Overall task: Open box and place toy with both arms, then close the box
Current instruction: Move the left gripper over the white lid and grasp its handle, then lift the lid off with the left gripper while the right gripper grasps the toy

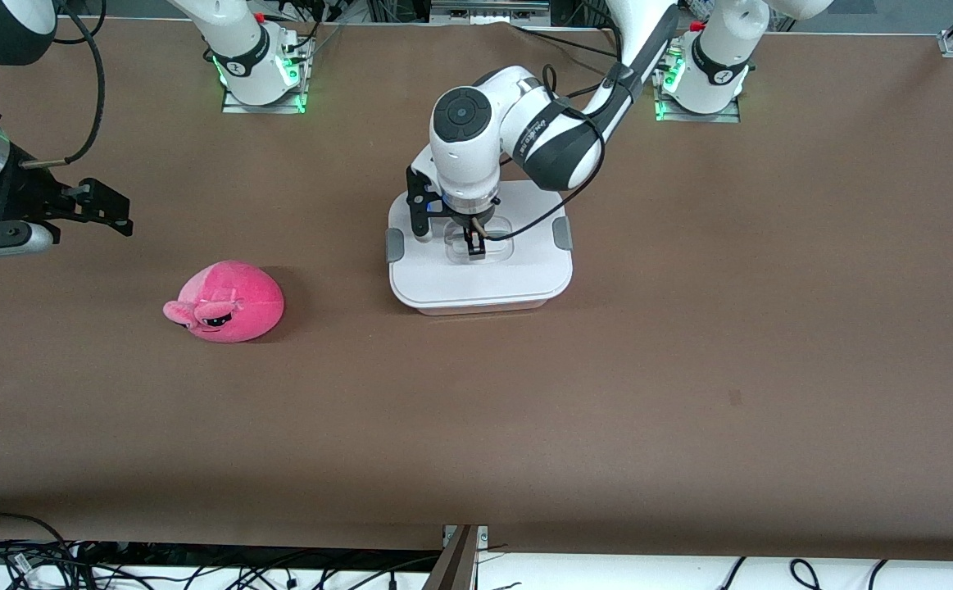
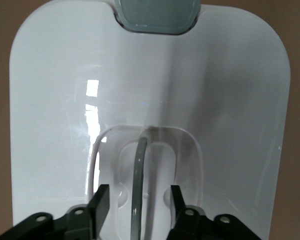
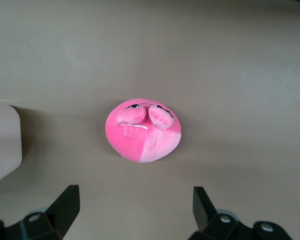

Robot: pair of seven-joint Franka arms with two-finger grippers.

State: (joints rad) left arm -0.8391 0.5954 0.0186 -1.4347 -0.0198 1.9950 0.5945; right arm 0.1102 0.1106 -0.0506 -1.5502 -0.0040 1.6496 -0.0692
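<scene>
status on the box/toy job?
Done: nothing yet; the lid sits on the box. In hand: left gripper is down on the lid, fingers either side of the handle, not touching it. Left: lift lid, put in the toy, close. Right gripper waits open above the toy.

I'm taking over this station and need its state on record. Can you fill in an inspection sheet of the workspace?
Surface: brown table, one small dark mark.
Box: box mid-table, white lid on, grey clips at both ends.
Toy: pink toy on the table toward the right arm's end, apart from the box.
Clutter: nothing seen.
Left hand: left hand down in the lid's recess, fingers either side of the handle, gaps showing.
Right hand: right hand open, over the table near the toy.
Cables: on the arms; loose ones below the table edge.
Surroundings: arm bases lit green.
</scene>
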